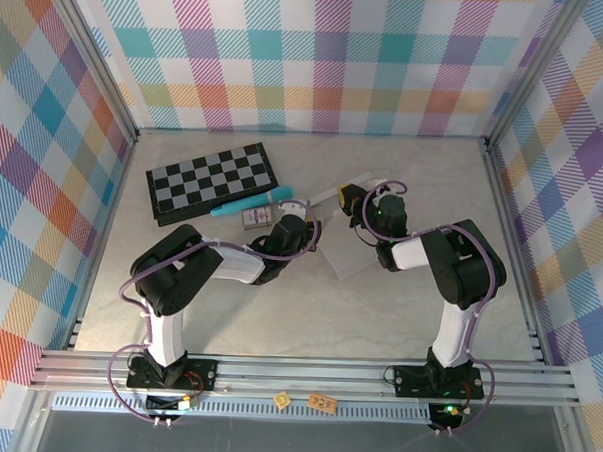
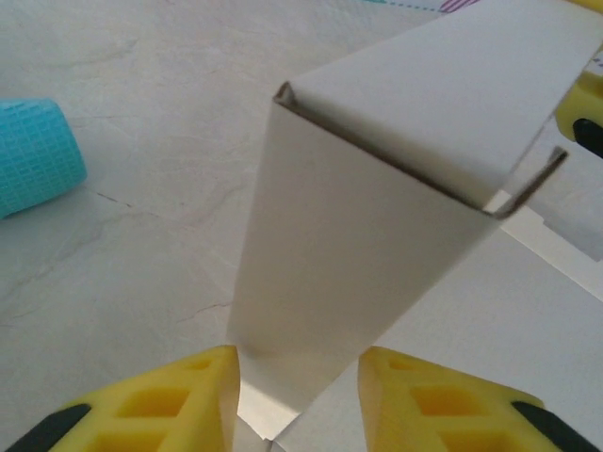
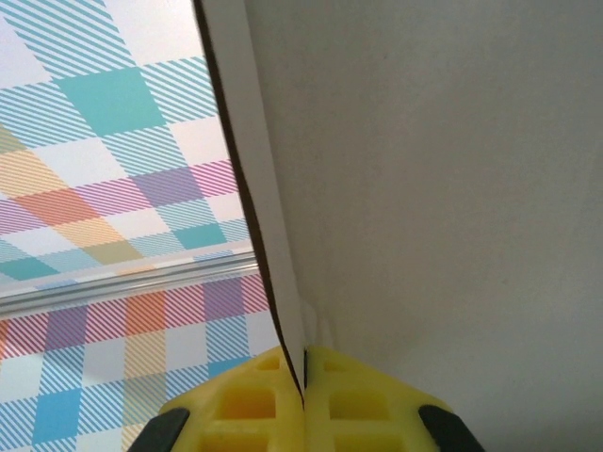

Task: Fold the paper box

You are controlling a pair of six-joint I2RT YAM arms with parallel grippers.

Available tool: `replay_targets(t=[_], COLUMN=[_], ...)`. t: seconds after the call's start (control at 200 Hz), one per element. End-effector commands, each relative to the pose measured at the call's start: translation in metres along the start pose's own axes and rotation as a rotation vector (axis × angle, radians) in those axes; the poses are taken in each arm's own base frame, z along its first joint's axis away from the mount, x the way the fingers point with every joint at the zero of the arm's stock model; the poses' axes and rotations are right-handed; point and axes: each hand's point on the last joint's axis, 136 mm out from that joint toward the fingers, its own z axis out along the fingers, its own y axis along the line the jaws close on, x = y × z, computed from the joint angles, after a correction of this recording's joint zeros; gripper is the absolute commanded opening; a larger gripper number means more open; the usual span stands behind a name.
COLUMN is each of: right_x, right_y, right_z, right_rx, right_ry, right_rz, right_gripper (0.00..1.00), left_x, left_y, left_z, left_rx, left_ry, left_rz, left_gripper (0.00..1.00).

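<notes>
Clamping plain white thin-card paper box (image 3: 396, 188) edge in right hand (image 3: 303, 377); left hand (image 2: 297, 377) parted before upright wall. Could buckle if squeezed crookedly.

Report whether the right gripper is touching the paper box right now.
Touching. The right wrist view shows the right gripper shut on a thin edge of the paper box, the card pinched between its two yellow fingertips.
</notes>
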Motion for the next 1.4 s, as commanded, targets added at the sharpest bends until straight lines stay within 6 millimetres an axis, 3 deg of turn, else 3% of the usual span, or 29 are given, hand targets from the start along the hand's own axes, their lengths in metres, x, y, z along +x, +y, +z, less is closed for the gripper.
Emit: replay_targets(t=[0.0, 0.325, 0.6, 0.855, 1.095, 1.395], right_x=[0.017, 0.017, 0.017, 0.016, 0.015, 0.015], right_y=[-0.027, -0.027, -0.031, -0.034, -0.035, -0.039], right_z=[-0.001, -0.004, -0.002, 0.005, 0.010, 0.010], right_rx=[0.101, 0.120, 0.140, 0.144, 0.150, 0.168], right_ry=[0.063, 0.057, 0.062, 0.062, 0.053, 0.044], right_rz=[0.048, 0.054, 0.065, 0.073, 0.081, 0.089], right_gripper=[0.00, 0.00, 0.00, 0.00, 0.00, 0.00], left_x=[-0.011, -0.030, -0.042, -0.047, -0.050, -0.051], left_y=[0.007, 0.021, 0.010, 0.003, 0.007, 0.001], left_z=[0.000, 0.005, 0.018, 0.025, 0.029, 0.032], left_rx=[-0.012, -0.019, 0.012, 0.025, 0.011, 0.046], left_ry=[-0.041, -0.060, -0.060, -0.052, -0.051, -0.043], left_rz=[-0.002, 0.037, 0.071, 0.086, 0.083, 0.076], left_gripper=[0.40, 0.48, 0.49, 0.39, 0.17, 0.00])
